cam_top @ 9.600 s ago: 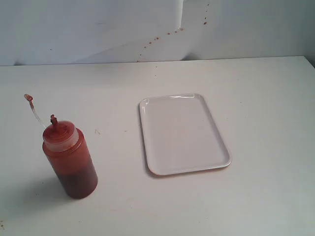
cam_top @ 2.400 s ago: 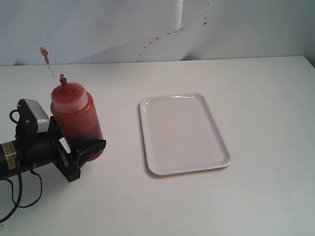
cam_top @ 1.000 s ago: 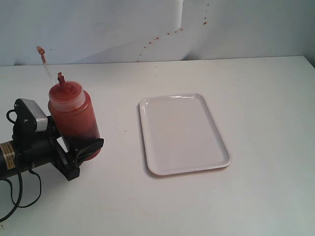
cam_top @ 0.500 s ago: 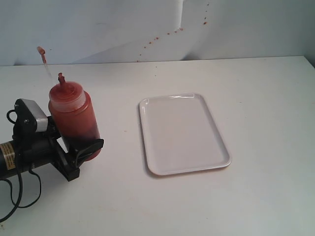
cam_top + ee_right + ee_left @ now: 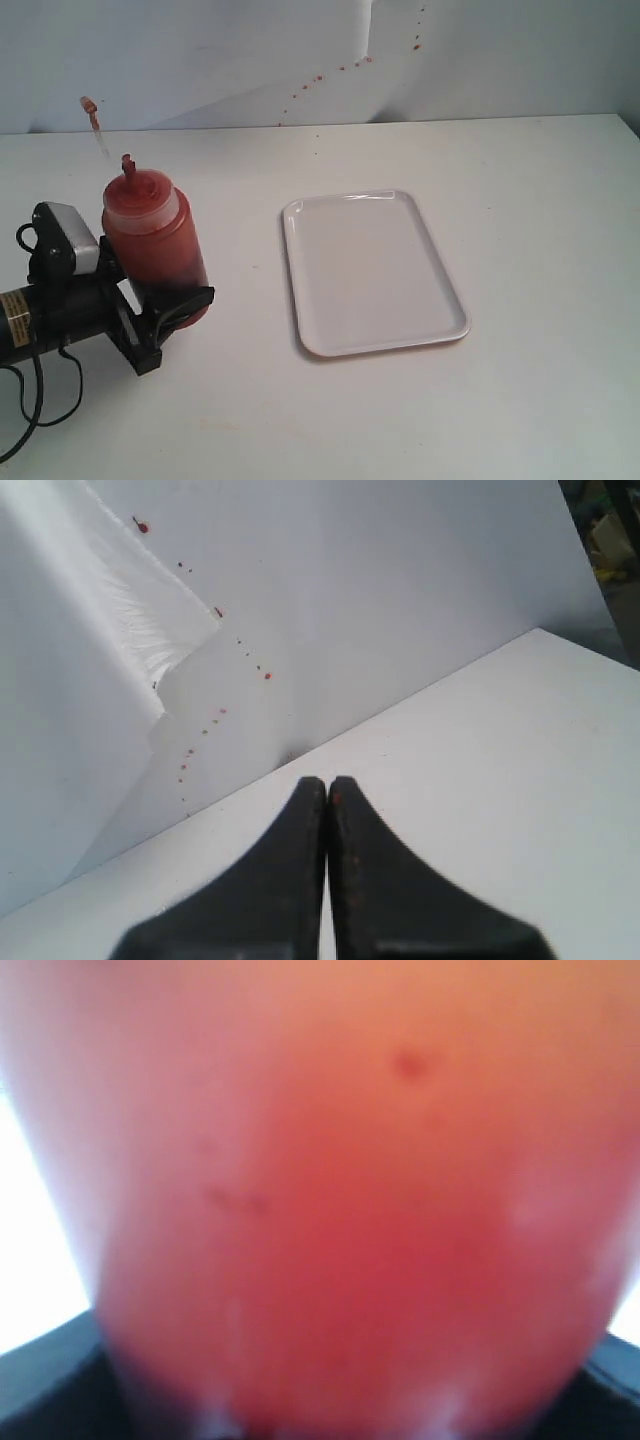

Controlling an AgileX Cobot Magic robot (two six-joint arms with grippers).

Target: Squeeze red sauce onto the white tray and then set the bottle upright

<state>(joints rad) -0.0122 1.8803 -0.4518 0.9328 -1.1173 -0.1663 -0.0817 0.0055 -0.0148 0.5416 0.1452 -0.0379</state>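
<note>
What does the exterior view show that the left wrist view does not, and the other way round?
Only the exterior view shows the white tray, the nozzle pointing up, and how the left gripper clamps the bottle low down. Only the left wrist view shows the red wall of the bottle very close, blurred, with a few dark specks. Both show the bottle in the gripper, though the wrist view catches only dark edges of the gripper.

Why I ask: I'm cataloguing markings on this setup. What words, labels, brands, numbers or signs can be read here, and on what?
Yellow label on the left arm: dark print, too small to read.
Bottle: no lettering visible in either view of it.
White tray: no lettering.
Nothing else legible in any view.
</note>
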